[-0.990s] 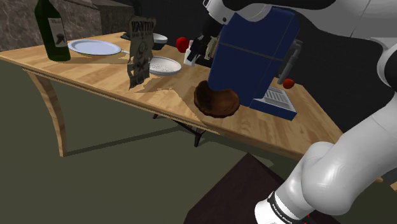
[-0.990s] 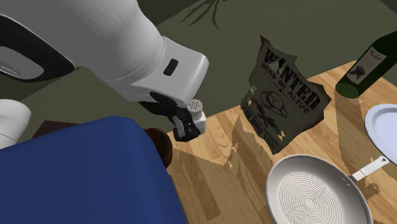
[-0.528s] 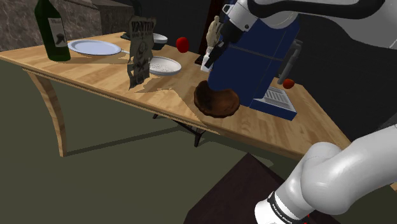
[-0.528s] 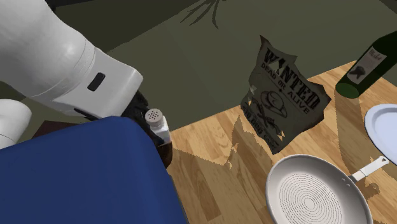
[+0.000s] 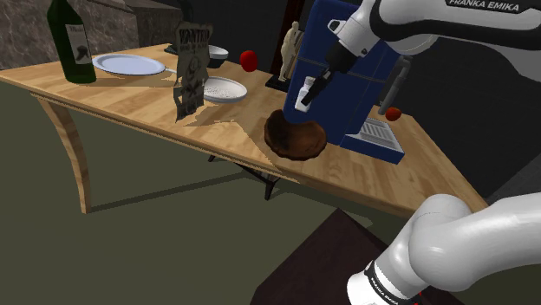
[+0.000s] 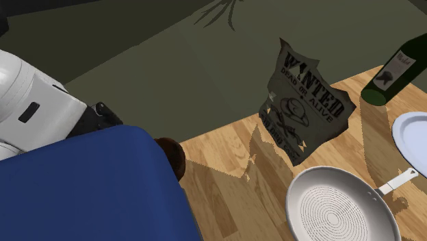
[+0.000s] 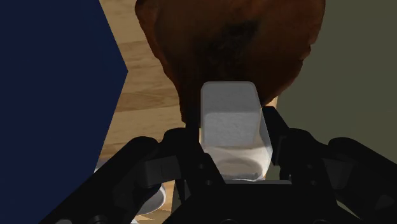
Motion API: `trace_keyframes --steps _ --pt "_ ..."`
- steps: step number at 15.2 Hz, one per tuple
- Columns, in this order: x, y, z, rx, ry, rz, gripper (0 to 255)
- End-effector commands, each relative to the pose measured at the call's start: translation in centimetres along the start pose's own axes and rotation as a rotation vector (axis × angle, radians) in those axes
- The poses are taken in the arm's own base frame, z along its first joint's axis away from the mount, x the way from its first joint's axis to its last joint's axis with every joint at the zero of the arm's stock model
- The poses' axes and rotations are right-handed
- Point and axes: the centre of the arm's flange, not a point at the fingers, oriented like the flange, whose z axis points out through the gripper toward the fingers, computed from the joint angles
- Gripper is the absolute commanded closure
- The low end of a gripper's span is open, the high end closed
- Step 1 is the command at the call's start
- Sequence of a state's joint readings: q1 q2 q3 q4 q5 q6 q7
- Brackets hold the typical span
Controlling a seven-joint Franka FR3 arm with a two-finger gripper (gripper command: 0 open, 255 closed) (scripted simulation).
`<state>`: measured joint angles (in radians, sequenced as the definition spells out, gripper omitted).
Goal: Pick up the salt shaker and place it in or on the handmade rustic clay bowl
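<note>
**Shaker held over brown bowl at the tabletop's edge**

The white arm [image 5: 451, 35] reaches across the wooden tabletop [image 5: 130, 100], its black pincer [image 7: 232, 127] clenched on a white salt shaker [image 5: 303, 95]. The shaker hangs in the air above the far rim of the rough brown clay bowl [image 5: 295, 135] and is not touching it.

In the wrist view the two fingers [image 7: 191, 146] press the shaker's sides, and the bowl's dark hollow lies straight beyond it.

The bowl sits close to the tabletop's near edge, with open olive floor [image 5: 156, 243] past that edge. A tall blue machine [image 5: 351, 69] stands just beside the bowl on the shoulder view's right, crowding the arm on that side. To the shoulder view's left the wood lies open as far as an upright "Wanted" poster [image 5: 192, 74].

A pale round pan [image 5: 224, 88] with a ringed base lies behind the poster. Farther along, a white plate [image 5: 128, 63] rests near a dark green bottle [image 5: 71, 39] at the far corner.
</note>
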<state>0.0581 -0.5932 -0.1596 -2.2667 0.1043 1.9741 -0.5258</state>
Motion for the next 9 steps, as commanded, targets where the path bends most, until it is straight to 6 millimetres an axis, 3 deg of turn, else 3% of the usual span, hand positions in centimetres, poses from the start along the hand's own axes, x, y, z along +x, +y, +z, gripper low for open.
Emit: trace_keyframes --steps 1,9 --pt "-0.5 0.0 0.9 0.0 0.0 0.0 255" --pt "-1.9 0.1 4.8 0.0 0.0 0.0 255"
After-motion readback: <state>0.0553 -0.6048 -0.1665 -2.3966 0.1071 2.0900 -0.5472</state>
